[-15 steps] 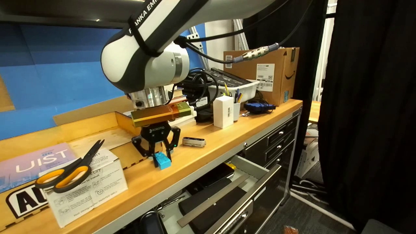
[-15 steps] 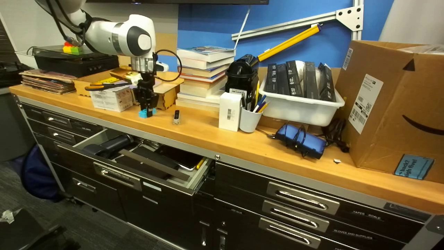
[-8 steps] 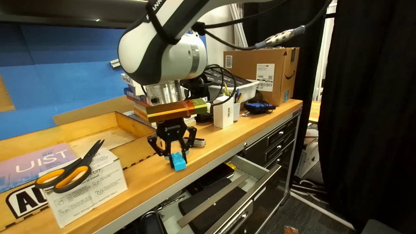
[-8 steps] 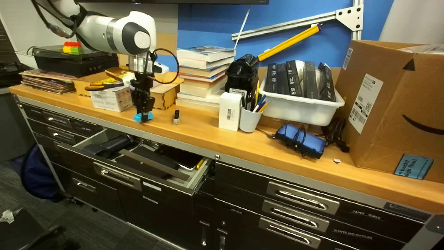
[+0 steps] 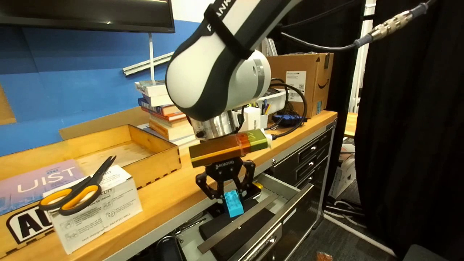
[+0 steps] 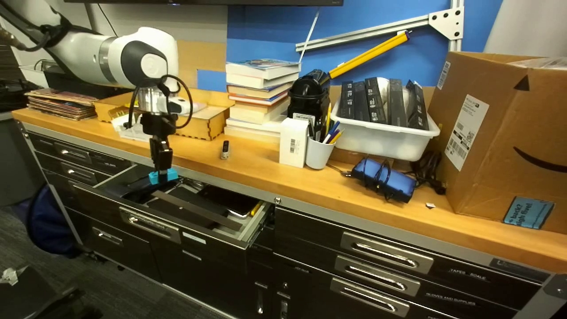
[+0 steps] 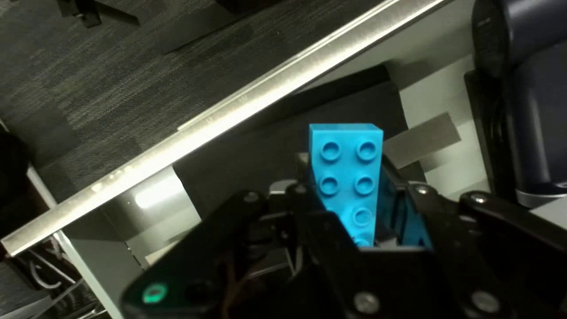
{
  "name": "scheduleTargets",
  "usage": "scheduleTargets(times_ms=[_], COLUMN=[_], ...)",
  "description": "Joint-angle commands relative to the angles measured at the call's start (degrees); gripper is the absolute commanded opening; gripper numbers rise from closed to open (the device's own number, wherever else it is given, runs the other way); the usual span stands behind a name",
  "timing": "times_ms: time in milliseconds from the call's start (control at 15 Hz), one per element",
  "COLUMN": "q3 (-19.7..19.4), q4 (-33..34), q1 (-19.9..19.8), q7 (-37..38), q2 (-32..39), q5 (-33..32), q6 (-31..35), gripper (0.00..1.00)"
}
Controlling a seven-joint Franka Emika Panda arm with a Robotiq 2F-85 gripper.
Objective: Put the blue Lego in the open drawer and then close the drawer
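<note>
Left in an exterior view, scissors (image 5: 97, 177) lie on a box (image 5: 112, 212) near the counter's (image 5: 165, 197) front edge. Past that edge, our gripper (image 5: 235, 200) holds the blue Lego (image 5: 234, 204) over the drawer (image 5: 279, 215), pulled out presumably to receive it. We let one end jut, likely for a clean drop; our jaws, spread brick-wide, clamp its sides.

Pincer (image 6: 162, 173) holds blue Lego (image 6: 172, 174) over open drawer (image 6: 212, 243).

Drawer (image 6: 150, 224) in all three views, wrist view downward and nearest.
</note>
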Motion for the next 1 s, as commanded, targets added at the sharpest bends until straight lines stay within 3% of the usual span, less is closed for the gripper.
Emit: scheduleTargets(times_ms=[0, 133, 400, 667, 933], q3=[0.73, 1.01, 1.44, 1.12, 0.22], q4=[-3.63, -4.23, -6.36, -13.24, -21.8], q1=[0.7, 0.52, -0.9, -2.55, -4.82], q7=[6.57, 8.29, 5.4, 1.64, 1.2], q2=[-1.66, -2.61, -6.53, -12.47, -13.39], q5=[-3.13, -3.09, 2.37, 8.63, 12.11], q6=[2.35, 2.12, 0.68, -1.97, -1.17], gripper=[0.61, 0.68, 0.99, 1.0, 0.99])
